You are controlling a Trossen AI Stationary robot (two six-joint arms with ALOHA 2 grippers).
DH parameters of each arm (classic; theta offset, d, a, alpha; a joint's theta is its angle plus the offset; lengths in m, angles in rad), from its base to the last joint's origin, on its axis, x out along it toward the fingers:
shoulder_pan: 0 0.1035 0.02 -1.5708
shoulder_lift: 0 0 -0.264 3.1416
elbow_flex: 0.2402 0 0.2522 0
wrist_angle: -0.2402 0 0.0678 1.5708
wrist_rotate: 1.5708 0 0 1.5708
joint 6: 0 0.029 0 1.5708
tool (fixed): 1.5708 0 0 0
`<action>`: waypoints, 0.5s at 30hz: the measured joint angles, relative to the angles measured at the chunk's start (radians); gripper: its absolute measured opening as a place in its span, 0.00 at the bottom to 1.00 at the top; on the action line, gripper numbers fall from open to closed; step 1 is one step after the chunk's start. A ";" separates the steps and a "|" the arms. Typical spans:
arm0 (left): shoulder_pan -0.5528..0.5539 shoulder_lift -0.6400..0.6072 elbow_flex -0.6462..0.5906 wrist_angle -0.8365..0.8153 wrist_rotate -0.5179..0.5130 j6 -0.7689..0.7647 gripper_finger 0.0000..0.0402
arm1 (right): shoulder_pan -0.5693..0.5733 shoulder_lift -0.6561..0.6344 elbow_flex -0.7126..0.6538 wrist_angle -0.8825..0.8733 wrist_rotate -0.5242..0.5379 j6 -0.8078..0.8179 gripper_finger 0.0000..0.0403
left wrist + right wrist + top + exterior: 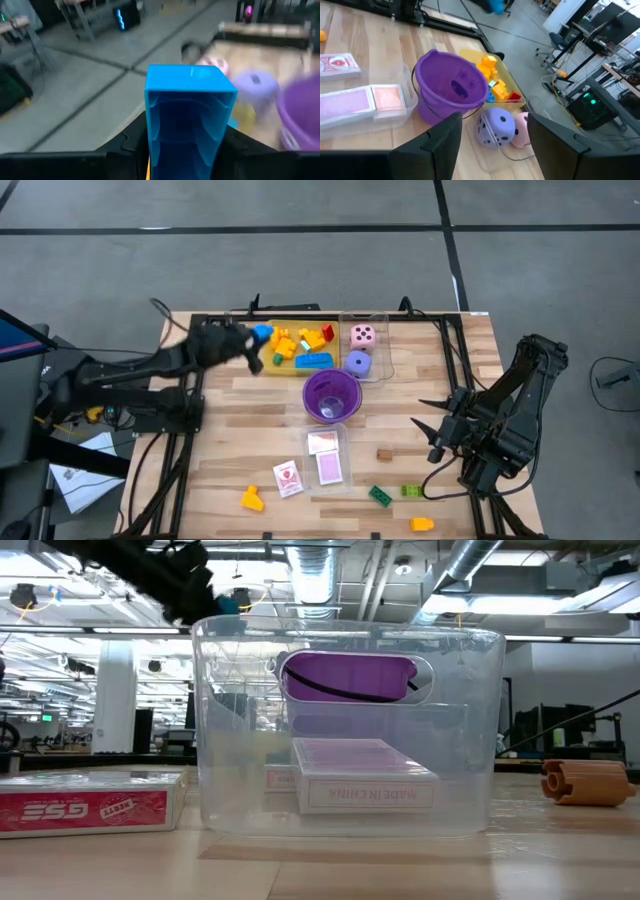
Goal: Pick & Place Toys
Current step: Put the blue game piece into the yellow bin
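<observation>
My left claw (252, 340), clenched on a blue brick (189, 115) held upright at the upper-centre of the frame, hangs just left of the yellow tray (300, 368), while my right claw (432, 438) waits released at the tabletop's right.

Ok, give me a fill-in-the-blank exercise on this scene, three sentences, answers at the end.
1. The left gripper is shut on a ____ brick.
2. The purple cup stands ____ on the table.
3. The pink die and the purple die lie in the ____ tray, while the right gripper waits open.

Answers: blue; upright; clear
</observation>
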 joint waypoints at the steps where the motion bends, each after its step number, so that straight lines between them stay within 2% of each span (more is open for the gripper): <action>1: 0.049 0.011 0.020 0.022 0.051 0.020 0.32 | 0.000 0.000 0.000 0.000 0.003 0.000 0.54; 5: 0.211 0.074 0.084 0.093 0.230 0.061 0.32 | 0.000 0.000 0.000 0.000 0.004 -0.002 0.54; 8: 0.294 0.146 0.130 0.115 0.341 0.064 0.32 | 0.000 0.000 0.000 0.000 0.006 -0.002 0.54; 15: 0.354 0.331 0.165 0.148 0.482 0.088 0.32 | 0.000 0.000 0.000 0.000 0.006 0.000 0.54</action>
